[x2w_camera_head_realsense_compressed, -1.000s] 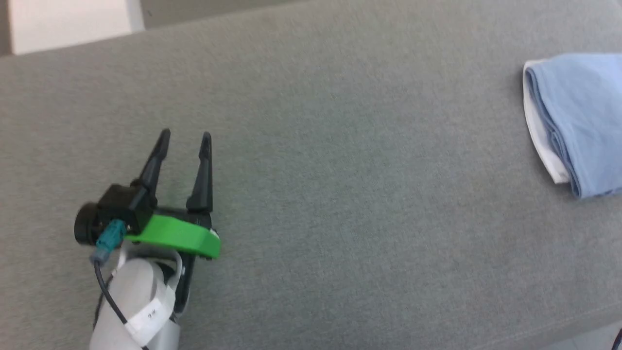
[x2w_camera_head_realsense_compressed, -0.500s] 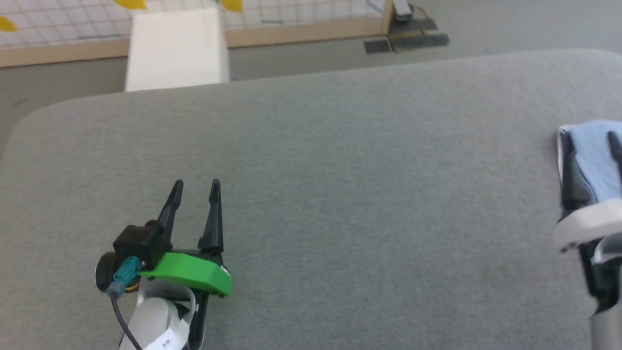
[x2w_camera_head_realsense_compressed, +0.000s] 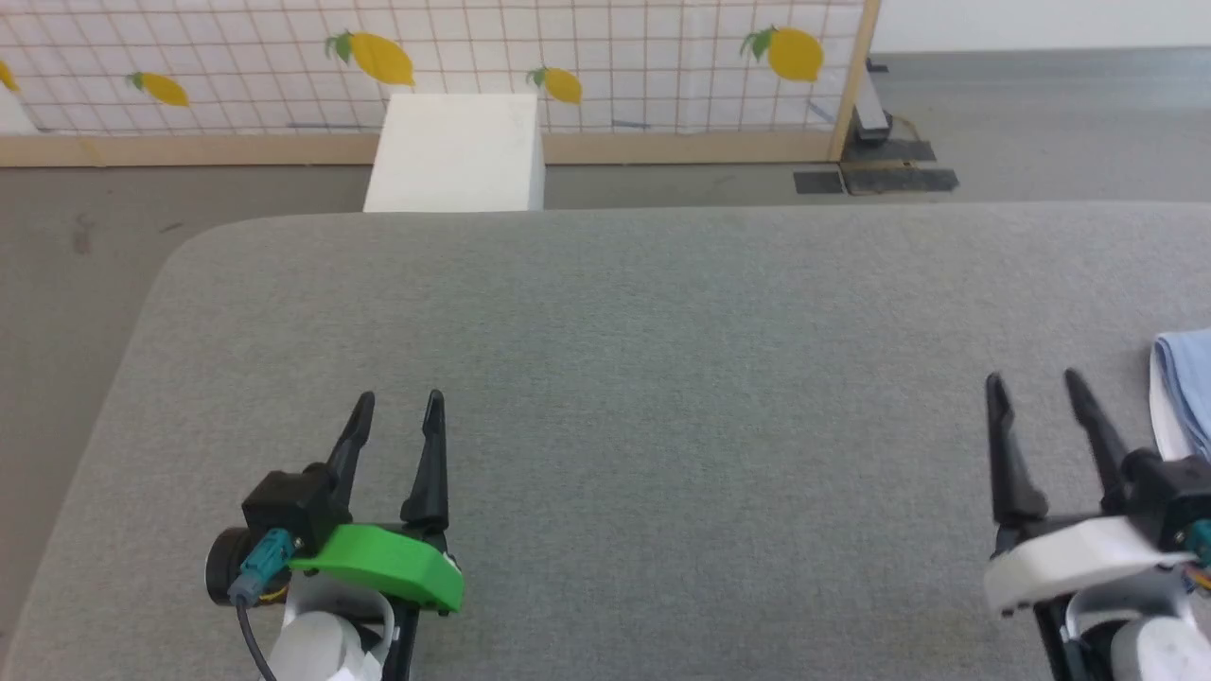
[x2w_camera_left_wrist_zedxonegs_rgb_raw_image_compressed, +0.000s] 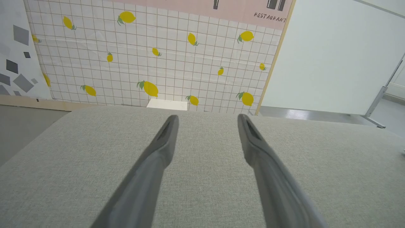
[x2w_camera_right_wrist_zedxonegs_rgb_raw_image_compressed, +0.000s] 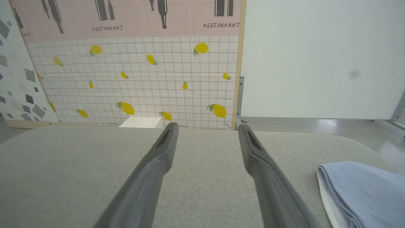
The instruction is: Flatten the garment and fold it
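Note:
The garment (x2w_camera_head_realsense_compressed: pixel 1187 388), light blue with a white edge, lies folded on the grey padded surface (x2w_camera_head_realsense_compressed: pixel 662 359) at the far right; the right wrist view shows the garment (x2w_camera_right_wrist_zedxonegs_rgb_raw_image_compressed: pixel 364 193) at the lower right, in stacked layers. My right gripper (x2w_camera_head_realsense_compressed: pixel 1033 382) stands open just left of it, a small gap apart, nothing between its fingers. Open and empty too, my left gripper (x2w_camera_head_realsense_compressed: pixel 397 401) hovers over the surface at the lower left. Each wrist view has its own gripper (x2w_camera_left_wrist_zedxonegs_rgb_raw_image_compressed: pixel 207 120) (x2w_camera_right_wrist_zedxonegs_rgb_raw_image_compressed: pixel 207 127) spread above bare grey fabric.
A white box (x2w_camera_head_realsense_compressed: pixel 459 151) stands on the floor behind the surface's far edge. Behind it runs a lemon-patterned grid wall (x2w_camera_head_realsense_compressed: pixel 568 66) with a wooden frame. The surface's rounded left corner (x2w_camera_head_realsense_compressed: pixel 180 265) drops to grey floor.
The head camera has tilted up and shifted, bringing the wall, box and far edge into view. My right gripper has come into the picture beside the garment. The left gripper stays open.

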You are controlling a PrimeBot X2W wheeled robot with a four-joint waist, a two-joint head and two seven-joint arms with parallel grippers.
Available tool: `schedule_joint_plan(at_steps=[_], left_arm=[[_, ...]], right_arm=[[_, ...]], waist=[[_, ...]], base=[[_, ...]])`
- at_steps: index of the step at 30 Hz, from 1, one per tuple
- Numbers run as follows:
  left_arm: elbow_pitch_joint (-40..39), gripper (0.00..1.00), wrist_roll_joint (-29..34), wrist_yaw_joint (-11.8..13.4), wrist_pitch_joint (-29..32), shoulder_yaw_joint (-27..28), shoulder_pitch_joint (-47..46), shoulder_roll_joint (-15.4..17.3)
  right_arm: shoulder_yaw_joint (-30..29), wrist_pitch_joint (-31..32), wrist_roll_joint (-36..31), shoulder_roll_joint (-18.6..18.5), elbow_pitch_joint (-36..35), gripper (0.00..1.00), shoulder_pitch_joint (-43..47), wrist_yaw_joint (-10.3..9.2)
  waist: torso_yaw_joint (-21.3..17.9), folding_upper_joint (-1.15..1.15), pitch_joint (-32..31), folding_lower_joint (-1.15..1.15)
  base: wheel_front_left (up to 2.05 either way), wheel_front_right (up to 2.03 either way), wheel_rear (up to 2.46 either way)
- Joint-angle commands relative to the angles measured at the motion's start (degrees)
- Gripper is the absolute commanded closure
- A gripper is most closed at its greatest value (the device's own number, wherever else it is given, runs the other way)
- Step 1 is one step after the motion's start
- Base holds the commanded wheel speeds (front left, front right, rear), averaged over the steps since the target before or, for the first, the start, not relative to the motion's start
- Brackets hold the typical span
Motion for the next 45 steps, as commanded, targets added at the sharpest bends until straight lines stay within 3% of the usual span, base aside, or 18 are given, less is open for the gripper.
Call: schedule_joint_plan(at_steps=[1,22,23,45], left_arm=[[0.1,0.00,-0.6,-0.3,-0.3,-0.1,1.1,-0.3],[0.3,0.00,-2.8,0.7,-0.3,-2.0,2.8,-0.3],[0.3,1.00,-2.7,0.4,0.0,-2.0,2.0,-0.1],[-0.8,1.00,-1.4,0.9,1.2,-1.6,2.4,-0.1]], right_arm=[[0.3,-0.7,-0.4,0.4,-0.4,0.00,1.2,-0.10],[0.1,-1.9,0.3,1.6,-0.3,0.00,5.5,-0.10],[0.0,-1.5,0.0,1.5,-0.3,1.00,5.1,0.00],[0.5,-0.8,-0.4,1.5,-0.4,1.00,4.8,-0.01]], waist=[[1.1,0.00,-1.0,0.01],[2.3,0.00,-0.9,0.01],[2.3,0.00,-0.9,0.01],[2.1,0.00,-0.9,0.01]], base=[[0.00,0.00,0.00],[0.00,0.00,0.00],[0.00,0.00,0.00],[0.00,0.00,0.00]])
